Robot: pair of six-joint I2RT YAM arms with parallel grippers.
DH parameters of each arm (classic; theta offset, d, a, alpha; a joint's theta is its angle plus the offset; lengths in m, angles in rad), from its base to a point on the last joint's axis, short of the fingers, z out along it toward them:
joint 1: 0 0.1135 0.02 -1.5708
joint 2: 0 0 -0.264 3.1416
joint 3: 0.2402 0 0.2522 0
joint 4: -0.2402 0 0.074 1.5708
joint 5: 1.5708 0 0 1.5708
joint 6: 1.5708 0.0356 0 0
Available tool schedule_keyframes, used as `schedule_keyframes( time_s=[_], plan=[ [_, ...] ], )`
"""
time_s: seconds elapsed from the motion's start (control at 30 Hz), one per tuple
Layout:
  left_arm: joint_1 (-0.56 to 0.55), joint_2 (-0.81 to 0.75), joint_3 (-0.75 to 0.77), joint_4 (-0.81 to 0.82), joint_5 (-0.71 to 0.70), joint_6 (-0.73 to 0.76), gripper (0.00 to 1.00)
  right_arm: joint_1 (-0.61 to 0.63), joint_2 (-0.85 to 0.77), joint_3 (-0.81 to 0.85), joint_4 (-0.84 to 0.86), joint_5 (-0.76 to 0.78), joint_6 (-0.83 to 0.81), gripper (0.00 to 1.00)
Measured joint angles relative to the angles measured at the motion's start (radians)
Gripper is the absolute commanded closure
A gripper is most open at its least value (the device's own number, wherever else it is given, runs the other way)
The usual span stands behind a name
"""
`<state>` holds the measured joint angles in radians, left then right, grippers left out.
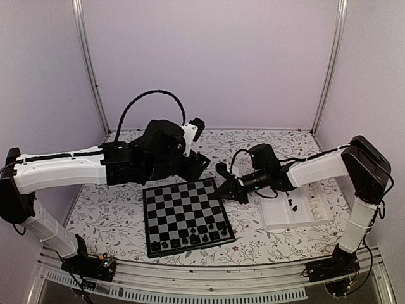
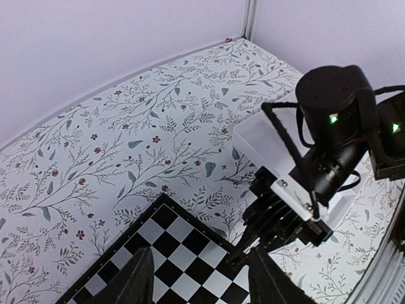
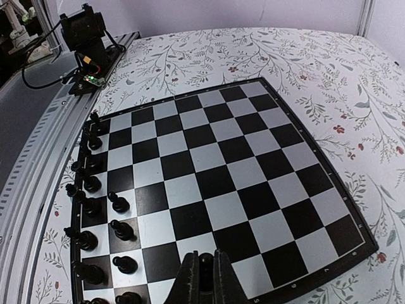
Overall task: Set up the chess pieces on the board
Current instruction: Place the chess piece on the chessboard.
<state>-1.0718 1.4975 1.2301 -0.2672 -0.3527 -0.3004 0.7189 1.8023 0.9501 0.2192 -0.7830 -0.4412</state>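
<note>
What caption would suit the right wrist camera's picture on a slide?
Right claw holding a black chess piece over the board, other pieces lined along one edge.

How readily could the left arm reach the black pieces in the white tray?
Probably not readily: the right arm stretches across, between the left gripper and those black pieces in the tray.

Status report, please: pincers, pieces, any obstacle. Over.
Left pincer open, empty, above far side of the board. Right pincer shut on black chess piece at right edge. Placed pieces line near rows. Left pincer close, may obstruct.
</note>
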Motion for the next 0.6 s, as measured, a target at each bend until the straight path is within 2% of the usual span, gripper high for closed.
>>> schedule_keyframes(
  time_s=[0.23,0.6],
  plan=[
    [0.029,-0.082,-0.081,0.0,-0.023,0.0,0.47,0.035,0.14,0.064,0.043,0.045,0.061,0.94],
    [0.08,-0.099,-0.122,0.002,-0.01,0.006,0.47,0.035,0.222,0.177,0.037,0.057,0.08,0.93]
  ],
)
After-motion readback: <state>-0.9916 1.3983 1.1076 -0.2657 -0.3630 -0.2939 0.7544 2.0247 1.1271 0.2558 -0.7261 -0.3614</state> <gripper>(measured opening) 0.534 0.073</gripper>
